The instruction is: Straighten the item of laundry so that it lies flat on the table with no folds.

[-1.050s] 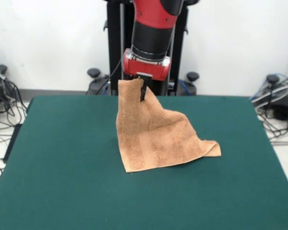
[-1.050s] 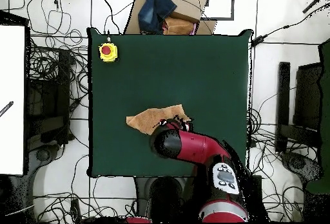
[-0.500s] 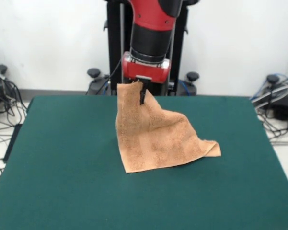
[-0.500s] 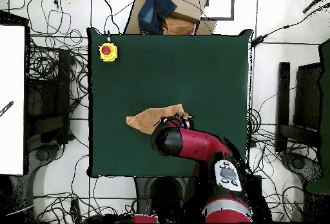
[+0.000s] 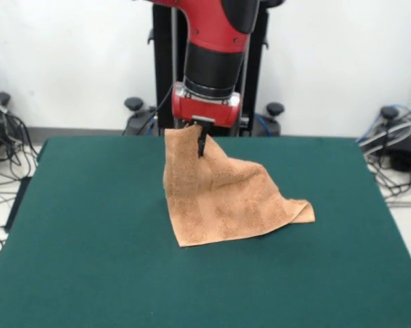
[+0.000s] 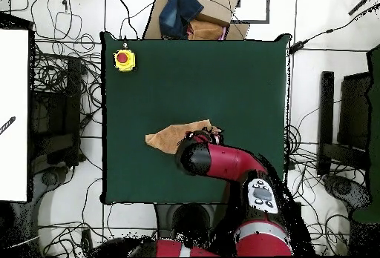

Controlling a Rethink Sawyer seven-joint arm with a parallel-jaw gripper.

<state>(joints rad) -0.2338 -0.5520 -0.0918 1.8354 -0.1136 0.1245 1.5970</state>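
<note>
Front view: the gripper [image 5: 202,141] sits just above centre of the frame, its dark fingers [image 5: 202,145] pinching the top corner of the towel [image 5: 219,198]. That corner is lifted off the table [image 5: 89,239]. The rest of the towel hangs from it in a tent shape, spreading down and to the right. The lower edge lies on the green top near the middle of the frame, and a folded corner points toward the right. A faint woven band runs across the lower part of the cloth. The towel is not flat; creases run down from the pinched corner.

Overhead view: the red arm [image 6: 223,162] reaches up from the bottom of the frame and covers the right part of the towel [image 6: 172,136]. The uncovered part shows as a tan patch slightly below centre of the table [image 6: 223,70], pointing left. The gripper itself is partly visible at the end of the arm here. A yellow box with a red button [image 6: 123,59] sits at the upper left corner of the table, well apart from the towel.
</note>
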